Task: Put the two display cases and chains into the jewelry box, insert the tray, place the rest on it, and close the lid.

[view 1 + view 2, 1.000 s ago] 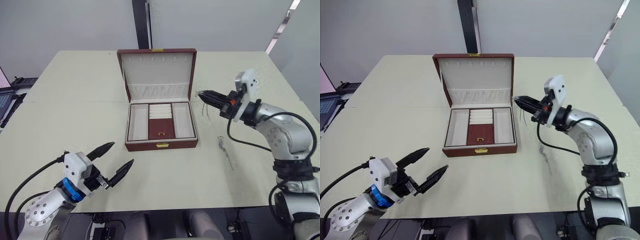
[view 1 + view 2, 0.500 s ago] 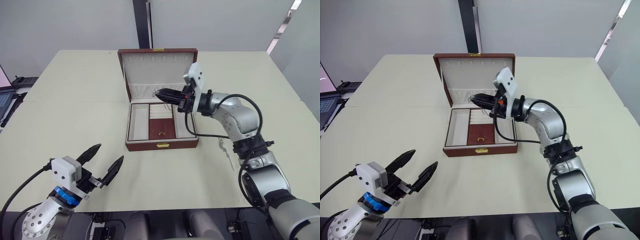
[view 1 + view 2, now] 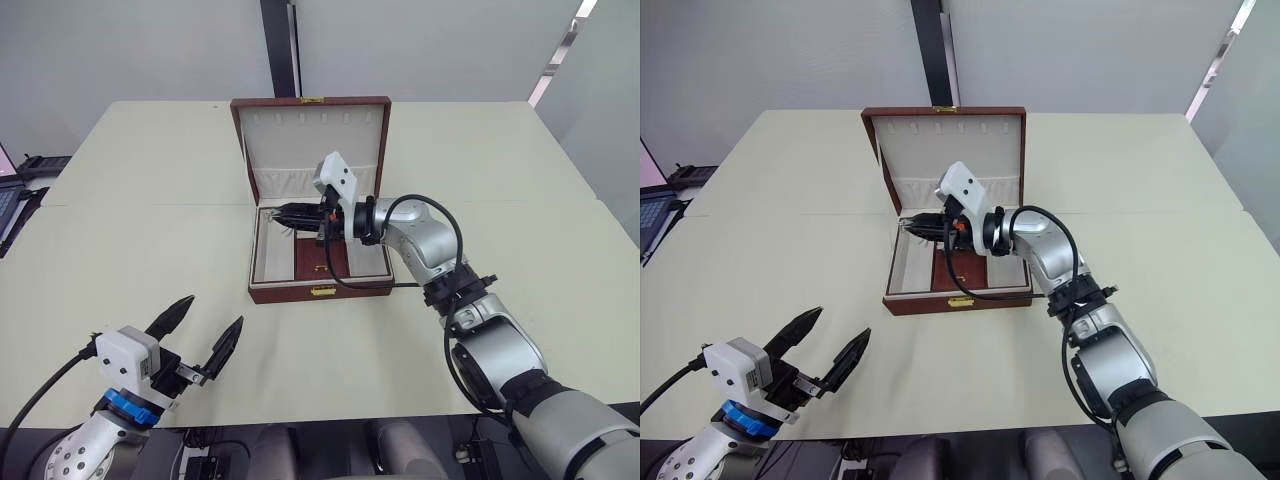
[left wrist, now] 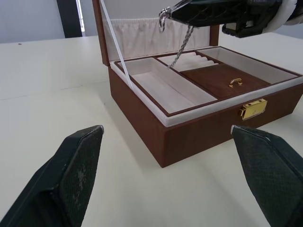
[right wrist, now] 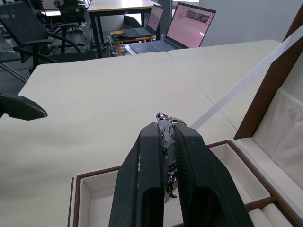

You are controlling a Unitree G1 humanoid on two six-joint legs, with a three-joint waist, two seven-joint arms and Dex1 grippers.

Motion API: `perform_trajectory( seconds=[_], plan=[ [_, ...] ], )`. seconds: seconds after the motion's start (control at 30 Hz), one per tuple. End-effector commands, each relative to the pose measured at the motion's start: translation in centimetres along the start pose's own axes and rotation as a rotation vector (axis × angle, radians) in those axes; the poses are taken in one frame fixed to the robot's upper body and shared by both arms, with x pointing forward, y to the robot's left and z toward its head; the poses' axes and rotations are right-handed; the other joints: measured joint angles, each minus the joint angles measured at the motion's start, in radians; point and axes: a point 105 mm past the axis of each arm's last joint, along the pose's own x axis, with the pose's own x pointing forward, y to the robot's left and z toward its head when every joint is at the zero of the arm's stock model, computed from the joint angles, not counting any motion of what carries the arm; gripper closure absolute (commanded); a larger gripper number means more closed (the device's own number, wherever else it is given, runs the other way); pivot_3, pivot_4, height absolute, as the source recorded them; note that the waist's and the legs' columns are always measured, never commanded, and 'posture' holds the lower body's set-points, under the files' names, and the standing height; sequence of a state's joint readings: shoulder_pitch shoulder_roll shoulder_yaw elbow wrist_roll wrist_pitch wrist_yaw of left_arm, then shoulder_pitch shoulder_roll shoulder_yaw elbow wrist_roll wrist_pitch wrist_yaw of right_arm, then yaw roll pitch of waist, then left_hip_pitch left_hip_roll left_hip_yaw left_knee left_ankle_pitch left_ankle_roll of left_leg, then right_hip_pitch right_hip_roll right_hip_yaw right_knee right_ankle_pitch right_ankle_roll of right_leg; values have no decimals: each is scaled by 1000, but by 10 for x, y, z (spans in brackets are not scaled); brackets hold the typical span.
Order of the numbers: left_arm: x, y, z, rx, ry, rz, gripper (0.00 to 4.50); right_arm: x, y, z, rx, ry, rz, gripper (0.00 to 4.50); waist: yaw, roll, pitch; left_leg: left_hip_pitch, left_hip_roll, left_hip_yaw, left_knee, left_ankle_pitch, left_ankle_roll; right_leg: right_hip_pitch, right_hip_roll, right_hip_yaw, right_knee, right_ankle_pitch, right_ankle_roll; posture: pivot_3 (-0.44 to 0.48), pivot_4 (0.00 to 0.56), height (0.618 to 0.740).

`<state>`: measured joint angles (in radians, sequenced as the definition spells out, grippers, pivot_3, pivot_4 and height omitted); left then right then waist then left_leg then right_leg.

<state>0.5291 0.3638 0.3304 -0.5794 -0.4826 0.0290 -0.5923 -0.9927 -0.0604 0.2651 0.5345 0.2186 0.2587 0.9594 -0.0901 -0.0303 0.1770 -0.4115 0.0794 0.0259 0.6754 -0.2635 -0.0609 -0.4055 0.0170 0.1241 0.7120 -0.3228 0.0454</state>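
Left eye view: right gripper (image 3: pixel 283 212) pinches chain (image 4: pixel 179 48) over open box (image 3: pixel 320 290)'s left compartment; left gripper (image 3: pixel 200 327) splayed at 7 o'clock.

Silver chain (image 4: pixel 182 43) dangles over open jewelry box (image 4: pixel 199 101)

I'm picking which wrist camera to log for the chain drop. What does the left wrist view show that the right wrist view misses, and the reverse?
Left wrist view alone: the jewelry box front with its gold clasp, the small gold pull on the brown centre panel, and the chain dangling over the compartments.
Right wrist view alone: laptops and chairs on the far side.
Both: the right hand shut on the chain, the white lid ribbon, the cream-lined compartments, and the open left hand.
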Motion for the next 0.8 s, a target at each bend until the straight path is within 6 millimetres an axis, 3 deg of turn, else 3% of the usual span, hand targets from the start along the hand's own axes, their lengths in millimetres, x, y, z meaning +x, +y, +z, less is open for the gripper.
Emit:
perform_trajectory(
  seconds=[0.03,0.6,0.67,0.8],
  plan=[
    [1,-4,10,20,-33,4,0,8,3,13,-53,-27,23,4398,0,0,0,0,0,0,0,0,0,0,0,0,0,0,0,0,150,740],
    [19,-11,22,17,-37,-2,0,16,10,-13,-44,35,23,4398,1,0,0,0,0,-1,0,0,0,0,0,-1,1,0,0,0,150,740],
    [18,-11,23,17,-38,-4,0,16,10,-13,-39,31,26,3683,1,0,0,0,0,-1,0,0,0,0,0,-1,1,0,0,0,150,740],
    [18,-11,25,18,-41,-5,0,13,9,-10,-27,19,25,2750,1,0,0,0,0,-1,0,0,0,0,0,-1,1,0,0,0,150,740]
  ],
)
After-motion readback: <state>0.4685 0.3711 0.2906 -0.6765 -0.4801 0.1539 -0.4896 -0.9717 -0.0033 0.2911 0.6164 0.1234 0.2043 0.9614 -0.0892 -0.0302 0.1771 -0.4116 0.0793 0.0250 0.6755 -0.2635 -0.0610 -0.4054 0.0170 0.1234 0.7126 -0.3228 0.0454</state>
